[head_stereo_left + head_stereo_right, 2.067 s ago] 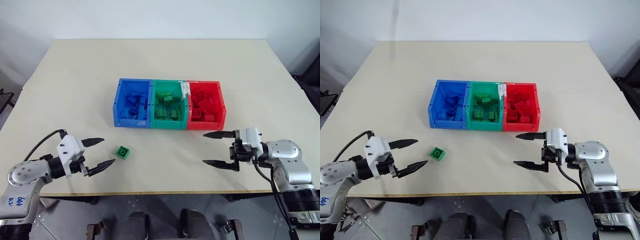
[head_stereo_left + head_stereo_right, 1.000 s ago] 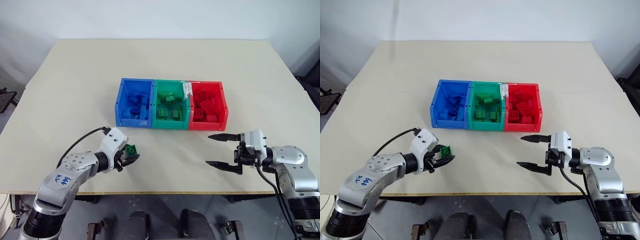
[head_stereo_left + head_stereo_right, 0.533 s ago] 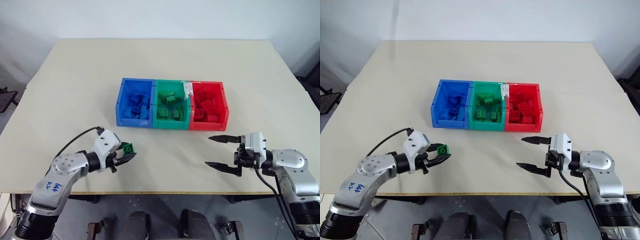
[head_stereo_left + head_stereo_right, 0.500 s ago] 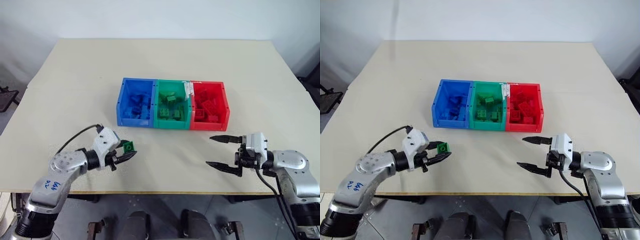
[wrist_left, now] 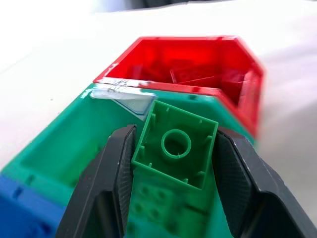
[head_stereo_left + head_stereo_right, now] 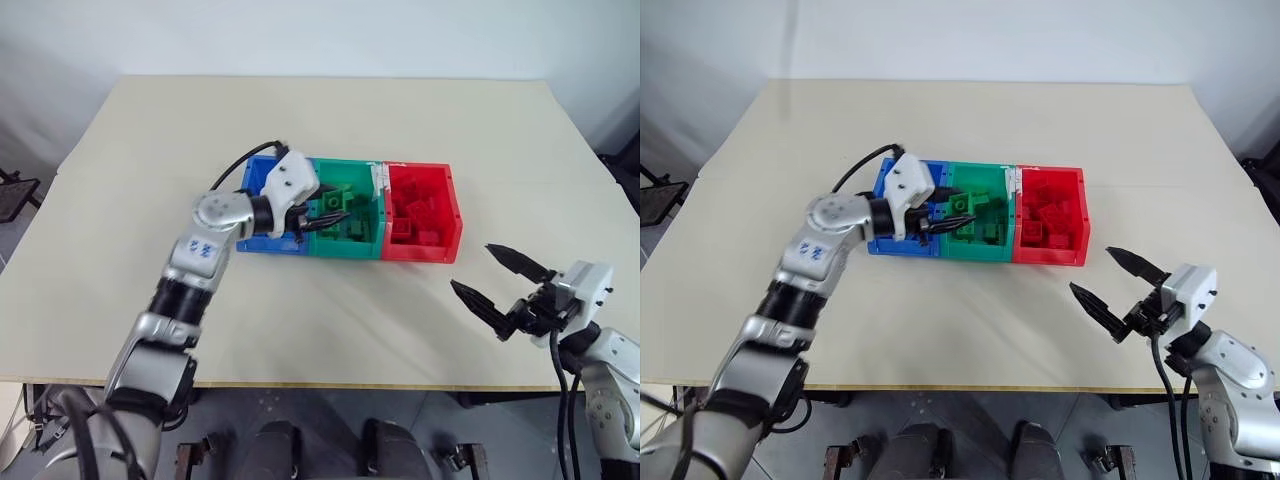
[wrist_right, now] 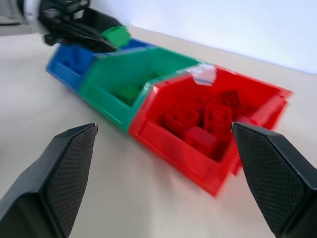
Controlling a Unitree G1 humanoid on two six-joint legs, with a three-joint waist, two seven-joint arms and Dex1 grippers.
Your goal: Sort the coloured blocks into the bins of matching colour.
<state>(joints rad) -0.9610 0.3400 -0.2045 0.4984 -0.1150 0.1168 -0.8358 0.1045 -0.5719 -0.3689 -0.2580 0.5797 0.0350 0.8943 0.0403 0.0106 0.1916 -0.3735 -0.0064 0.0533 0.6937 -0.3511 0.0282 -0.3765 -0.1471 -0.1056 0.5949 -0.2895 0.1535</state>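
I have lifted the green block (image 5: pixel 176 150) off the worktop with the left gripper (image 6: pixel 322 217) and carried it over the green bin (image 6: pixel 362 244); the right gripper (image 6: pixel 500 287) swung outward.

Left hand (image 6: pixel 322 212) clamped and outstretched, right hand (image 6: pixel 500 293) spread wide

Bins (image 6: pixel 420 240) on beige table (image 6: pixel 330 130)
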